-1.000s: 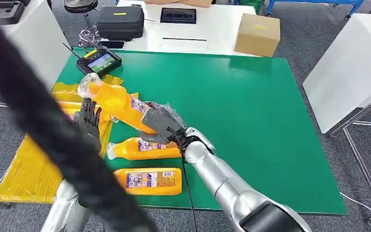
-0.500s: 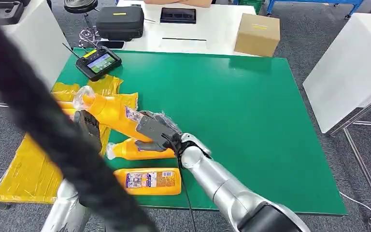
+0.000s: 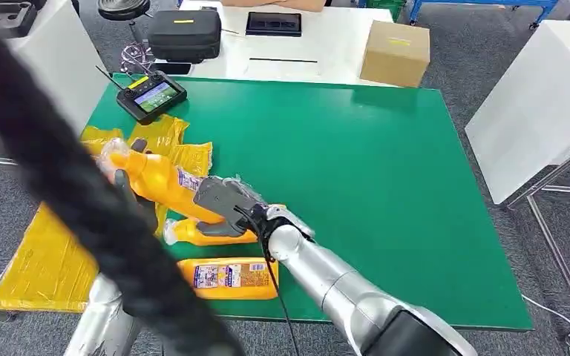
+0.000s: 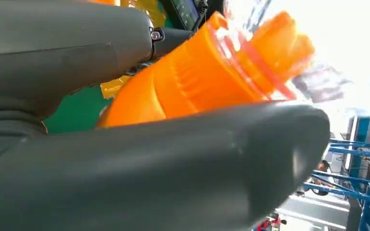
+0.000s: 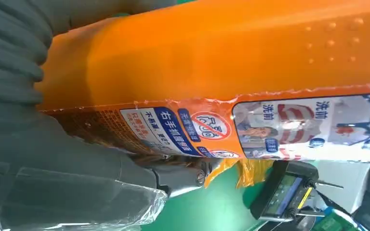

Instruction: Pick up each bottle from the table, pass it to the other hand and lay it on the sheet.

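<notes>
Orange bottle (image 3: 159, 182), tilted in the air above the yellow sheet (image 3: 44, 259), is grasped at its base by the right hand (image 3: 226, 204). The left hand (image 3: 130, 194) has its fingers around the neck end. Two more bottles (image 3: 226, 276) lie on the green surface (image 3: 378, 185).

The right hand (image 3: 226, 204) grips the lower body of an orange bottle (image 3: 156, 178), holding it tilted above the bench's left edge, cap end toward the left hand (image 3: 130, 189), which touches the bottle's neck from below. A thick black cable (image 3: 67, 185) partly hides that hand. Two more orange bottles lie on the green bench (image 3: 356, 170) near its front-left corner: one (image 3: 208, 231) just beneath the right hand, the other (image 3: 228, 277) at the front edge. A crumpled yellow sheet (image 3: 41, 259) covers the left edge. A handheld controller (image 3: 151, 95) sits at the far-left corner.
</notes>
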You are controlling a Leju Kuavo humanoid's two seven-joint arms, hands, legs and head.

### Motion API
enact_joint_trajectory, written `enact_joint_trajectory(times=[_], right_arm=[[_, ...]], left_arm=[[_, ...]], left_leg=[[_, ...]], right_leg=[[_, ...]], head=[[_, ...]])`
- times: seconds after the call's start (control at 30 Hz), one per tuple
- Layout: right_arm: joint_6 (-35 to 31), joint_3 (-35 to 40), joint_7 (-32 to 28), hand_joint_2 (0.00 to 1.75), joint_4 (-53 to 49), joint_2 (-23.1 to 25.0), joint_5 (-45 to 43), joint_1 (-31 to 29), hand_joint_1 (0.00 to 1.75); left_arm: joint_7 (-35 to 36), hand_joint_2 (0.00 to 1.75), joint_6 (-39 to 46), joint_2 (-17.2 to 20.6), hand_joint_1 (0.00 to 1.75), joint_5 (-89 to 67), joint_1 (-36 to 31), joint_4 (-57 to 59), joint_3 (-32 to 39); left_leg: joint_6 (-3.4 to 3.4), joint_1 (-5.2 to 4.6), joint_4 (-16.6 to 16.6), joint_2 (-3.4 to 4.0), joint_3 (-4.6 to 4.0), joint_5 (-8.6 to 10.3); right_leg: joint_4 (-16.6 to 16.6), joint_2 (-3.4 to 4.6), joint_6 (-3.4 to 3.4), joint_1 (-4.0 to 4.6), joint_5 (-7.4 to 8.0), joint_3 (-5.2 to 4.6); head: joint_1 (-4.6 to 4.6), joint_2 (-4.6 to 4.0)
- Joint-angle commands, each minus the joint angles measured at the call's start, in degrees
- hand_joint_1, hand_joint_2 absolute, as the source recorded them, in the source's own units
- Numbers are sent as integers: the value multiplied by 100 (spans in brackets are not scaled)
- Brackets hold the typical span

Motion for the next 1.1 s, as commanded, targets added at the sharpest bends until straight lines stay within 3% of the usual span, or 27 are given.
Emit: enact_joint_trajectory(times=[0.03,0.3,0.33,0.7,0.73,0.77,0.8,1.1], right_arm=[[-66,849,104,175,243,-57,-292,-553,175],[-134,1161,81,175,278,-57,-592,-662,175],[-146,1188,78,175,289,-57,-628,-664,175],[-163,1243,12,175,415,-57,-707,-689,175],[-164,1241,11,175,422,-57,-711,-690,175],[-163,1242,10,175,432,-57,-717,-688,175],[-165,1238,8,175,448,-57,-730,-687,175],[-143,1240,-5,175,497,-57,-744,-665,175]], left_arm=[[21,0,-40,-75,0,18,-411,493,-66],[8,0,-145,-117,0,87,-487,562,-93],[9,175,-152,-120,0,88,-501,581,-100],[-4,175,-281,-118,0,190,-620,774,-144],[-4,175,-286,-122,24,195,-637,793,-150],[-13,175,-298,-123,148,211,-653,816,-155],[-24,175,-313,-119,169,232,-665,834,-166],[-67,175,-339,-117,175,286,-670,846,-184]], left_leg=[[-30,6,0,-9,11,-1],[-19,4,-1,-7,3,1],[-32,7,-2,-8,16,-3],[-23,5,-1,-7,8,0],[-31,5,-2,-9,15,-1],[-26,4,-1,-11,9,0],[-19,4,0,-9,3,1],[-31,5,-3,-8,16,-3]], right_leg=[[0,-14,-14,3,-6,15],[-1,-10,-9,2,-2,6],[-3,-13,-15,5,-6,21],[-2,-11,-10,3,-4,12],[-2,-14,-14,2,-6,19],[-1,-15,-12,2,-5,13],[-1,-13,-9,3,-3,7],[-2,-13,-14,3,-7,20]], head=[[-2,0],[-2,0],[0,0],[0,0],[-2,0],[0,0],[0,0],[0,0]])
